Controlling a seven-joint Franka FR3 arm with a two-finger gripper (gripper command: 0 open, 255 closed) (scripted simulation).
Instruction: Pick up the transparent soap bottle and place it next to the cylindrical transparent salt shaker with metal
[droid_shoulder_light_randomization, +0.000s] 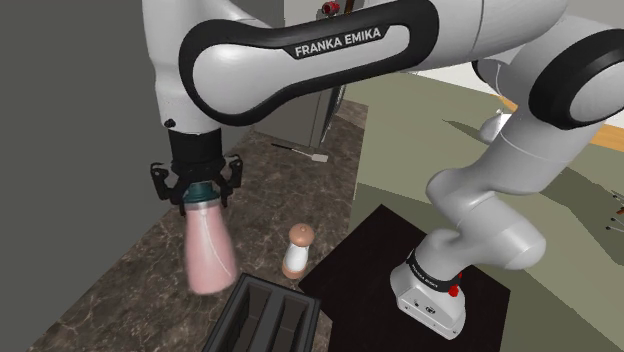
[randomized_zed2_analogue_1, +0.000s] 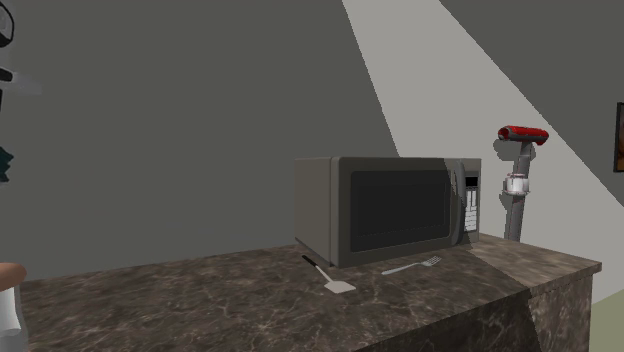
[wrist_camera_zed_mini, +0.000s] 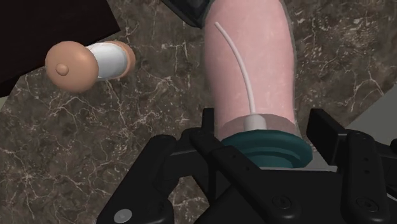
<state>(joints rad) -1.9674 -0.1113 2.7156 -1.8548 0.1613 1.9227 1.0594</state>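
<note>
My black gripper (droid_shoulder_light_randomization: 203, 190) is shut on the teal neck of the soap bottle (droid_shoulder_light_randomization: 208, 248), a see-through bottle of pink liquid that hangs below it, slightly tilted. In the wrist view the fingers of the gripper (wrist_camera_zed_mini: 270, 149) clasp the teal collar, and the pink bottle body (wrist_camera_zed_mini: 251, 57) with its white tube stretches away over the dark marble counter (droid_shoulder_light_randomization: 130, 270). The salt shaker (droid_shoulder_light_randomization: 297, 250), a white cylinder with a brown rounded cap, stands upright on the counter toward the shoulder view's right of the bottle, apart from it. The shaker (wrist_camera_zed_mini: 89, 62) also shows beside the bottle.
A black two-slot toaster (droid_shoulder_light_randomization: 265, 315) sits close in front of bottle and shaker. The robot's black stand (droid_shoulder_light_randomization: 400, 250) borders the counter. Farther back stand a grey microwave (randomized_zed2_analogue_1: 390, 205), a spatula (randomized_zed2_analogue_1: 335, 280) and a fork (randomized_zed2_analogue_1: 412, 266); a red-topped appliance (randomized_zed2_analogue_1: 520, 170) stands beyond the counter end.
</note>
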